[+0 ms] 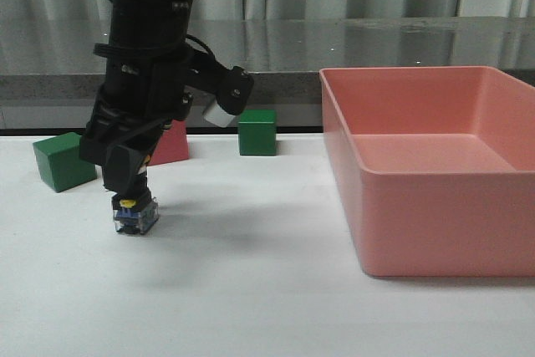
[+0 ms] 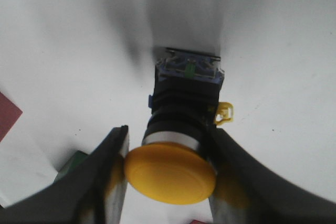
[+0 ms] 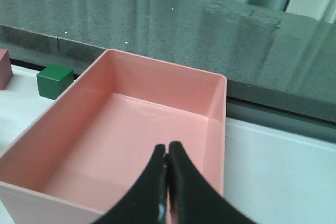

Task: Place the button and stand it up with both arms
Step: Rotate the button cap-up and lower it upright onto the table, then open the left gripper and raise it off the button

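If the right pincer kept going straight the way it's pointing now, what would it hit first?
Most likely the far wall of the pink bin or the grey counter behind it: the shut right pincer points forward across the bin, with nothing visible between, though depth is hard to judge.

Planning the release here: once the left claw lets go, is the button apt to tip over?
Probably somewhat. The button looks top-heavy: its yellow cap is wider than the black body. The squarish clear base seems to sit flat on the table, which should help. The smooth cap could slip between the left claw fingers.

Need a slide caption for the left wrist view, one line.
Left gripper straddles the yellow-capped button standing on the white table.
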`<state>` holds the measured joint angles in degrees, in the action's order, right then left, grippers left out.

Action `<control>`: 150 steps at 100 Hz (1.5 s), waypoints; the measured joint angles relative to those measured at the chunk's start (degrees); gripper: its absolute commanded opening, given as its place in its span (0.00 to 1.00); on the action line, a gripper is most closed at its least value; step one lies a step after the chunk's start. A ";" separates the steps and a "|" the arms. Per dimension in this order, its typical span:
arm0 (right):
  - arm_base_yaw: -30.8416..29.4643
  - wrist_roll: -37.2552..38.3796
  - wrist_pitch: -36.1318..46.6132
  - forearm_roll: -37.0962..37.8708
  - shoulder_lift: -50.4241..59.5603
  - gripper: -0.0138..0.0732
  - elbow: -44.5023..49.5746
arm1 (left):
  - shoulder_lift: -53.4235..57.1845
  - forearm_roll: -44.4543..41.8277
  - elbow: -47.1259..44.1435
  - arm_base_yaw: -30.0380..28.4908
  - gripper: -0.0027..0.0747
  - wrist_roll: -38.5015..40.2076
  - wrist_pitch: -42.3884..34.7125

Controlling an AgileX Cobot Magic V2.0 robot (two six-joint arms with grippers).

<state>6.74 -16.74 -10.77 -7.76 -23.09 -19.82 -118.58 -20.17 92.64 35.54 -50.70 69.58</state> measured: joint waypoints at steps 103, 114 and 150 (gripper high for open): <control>0.00 0.00 0.00 0.00 0.00 0.03 0.00 | 2.30 1.73 -0.10 0.04 0.75 3.29 -0.12; 0.00 0.00 0.00 0.00 0.00 0.03 0.00 | 5.24 2.06 -0.10 0.04 0.75 3.29 -0.12; 0.00 0.00 0.00 0.00 0.00 0.03 0.00 | 15.98 2.65 -0.10 0.04 0.47 6.36 0.55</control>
<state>6.74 -16.74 -10.77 -7.76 -23.09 -19.82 -102.60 -17.52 92.54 35.58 -44.34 70.14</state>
